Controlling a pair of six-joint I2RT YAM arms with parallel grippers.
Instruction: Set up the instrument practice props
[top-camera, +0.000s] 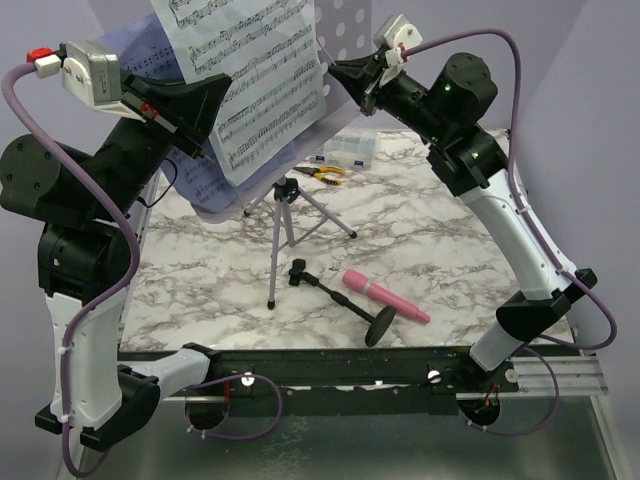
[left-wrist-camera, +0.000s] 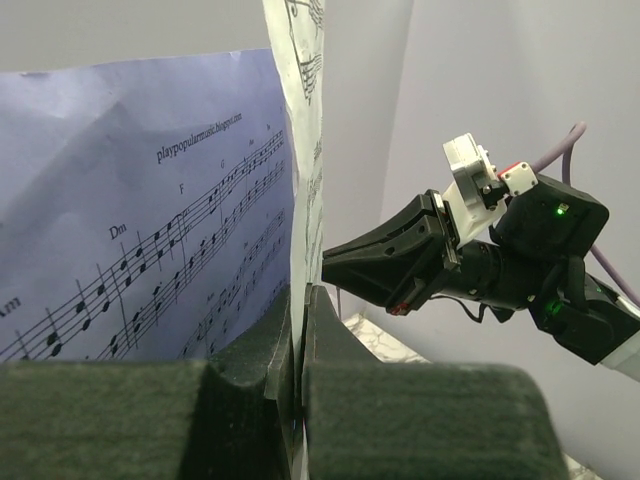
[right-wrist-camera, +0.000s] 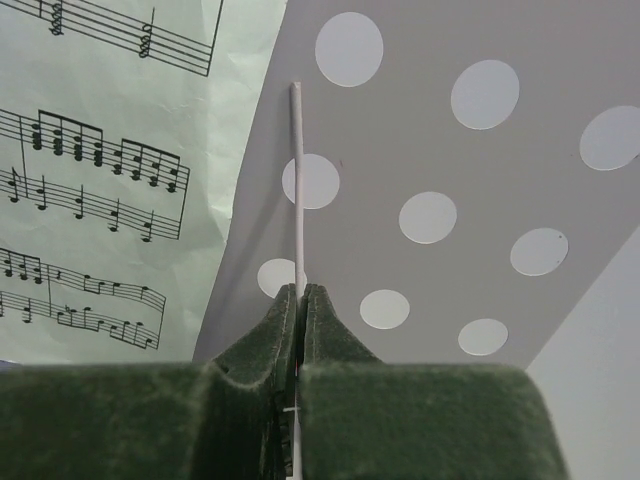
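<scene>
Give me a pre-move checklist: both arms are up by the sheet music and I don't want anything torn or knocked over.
1. Left tool shut on the white page: ok.
2. Right tool shut on a thin pale rod: ok. Which prop that rod belongs to: cannot tell.
3. Tripod upright on the table: ok.
4. Perforated plate seated on the tripod: cannot tell, the lavender page hides the join.
5. Pink toy microphone standing: not ok, it lies flat by its toppled stand.
6. Pliers and clear box away from the tripod's feet: ok.
</scene>
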